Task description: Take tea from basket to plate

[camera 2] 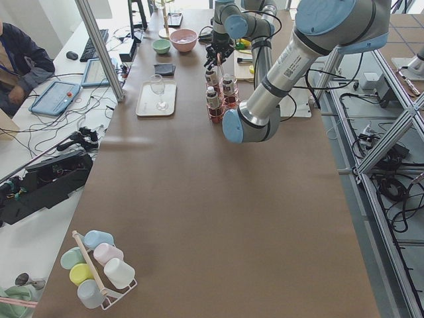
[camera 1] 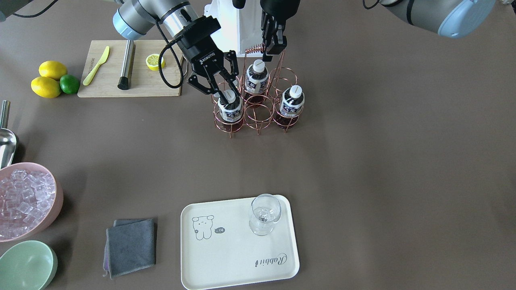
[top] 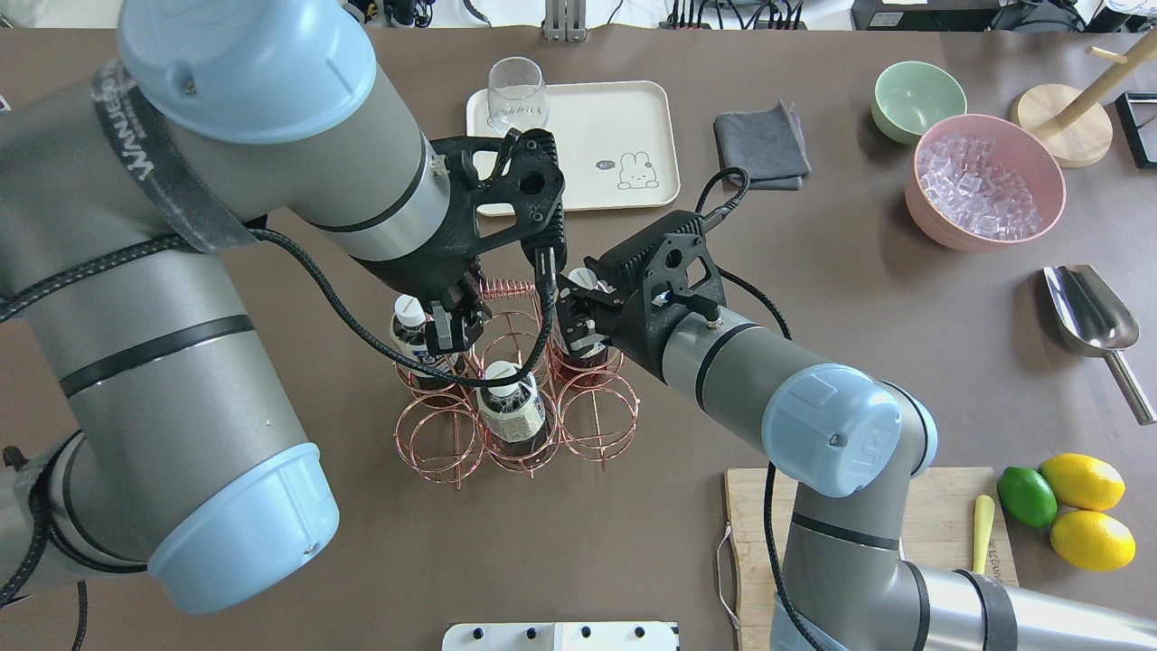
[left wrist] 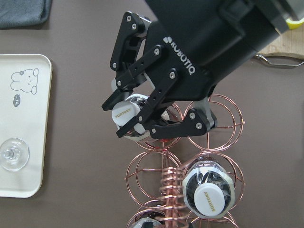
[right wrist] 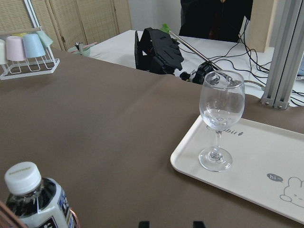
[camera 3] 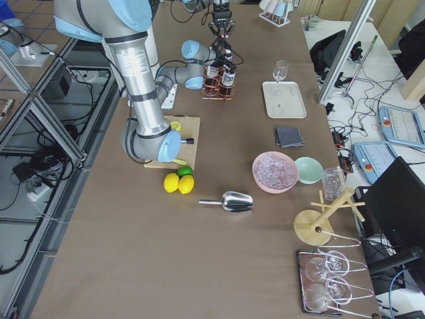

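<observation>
The basket (camera 1: 258, 117) is a copper wire rack holding three tea bottles. My right gripper (camera 1: 227, 94) is shut on the white cap of one tea (camera 1: 230, 108), which stands in the corner ring nearest the grey cloth. In the left wrist view its fingers (left wrist: 142, 129) press both sides of that cap (left wrist: 126, 112). My left gripper (camera 1: 269, 51) is shut on the basket's coiled handle (camera 1: 254, 50). Two more bottles (camera 1: 256, 76) (camera 1: 292, 102) stand in other rings. The cream plate (camera 1: 234, 253) lies at the table's far side from me.
A wine glass (camera 1: 265, 213) stands on the plate's corner. A folded grey cloth (camera 1: 131, 245), a pink bowl of ice (camera 1: 24, 201) and a green bowl (camera 1: 26, 266) lie beside the plate. The cutting board (camera 1: 121, 80), two lemons and a lime are on my right.
</observation>
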`<state>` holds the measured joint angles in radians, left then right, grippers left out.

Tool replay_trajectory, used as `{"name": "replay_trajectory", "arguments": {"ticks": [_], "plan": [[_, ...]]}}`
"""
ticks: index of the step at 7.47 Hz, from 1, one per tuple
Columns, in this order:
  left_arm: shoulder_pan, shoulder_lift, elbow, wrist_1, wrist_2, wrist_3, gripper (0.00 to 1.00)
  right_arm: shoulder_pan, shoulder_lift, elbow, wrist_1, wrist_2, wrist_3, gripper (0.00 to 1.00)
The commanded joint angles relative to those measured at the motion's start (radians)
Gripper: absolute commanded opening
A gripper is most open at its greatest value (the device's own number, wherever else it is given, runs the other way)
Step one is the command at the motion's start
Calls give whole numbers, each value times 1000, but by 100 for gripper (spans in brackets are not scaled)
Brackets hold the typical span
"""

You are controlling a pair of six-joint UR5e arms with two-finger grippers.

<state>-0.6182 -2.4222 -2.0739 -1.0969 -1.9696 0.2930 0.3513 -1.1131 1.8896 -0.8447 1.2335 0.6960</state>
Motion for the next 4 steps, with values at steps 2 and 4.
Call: {"name": "replay_trajectory", "arguments": {"ticks": [2,4], "plan": [[0,0,0,0,0,0,0,9,10,115,-114,21,10,0],[0,0,-2,0,0,0,0,90,16,144,-155,126,10,0]]}}
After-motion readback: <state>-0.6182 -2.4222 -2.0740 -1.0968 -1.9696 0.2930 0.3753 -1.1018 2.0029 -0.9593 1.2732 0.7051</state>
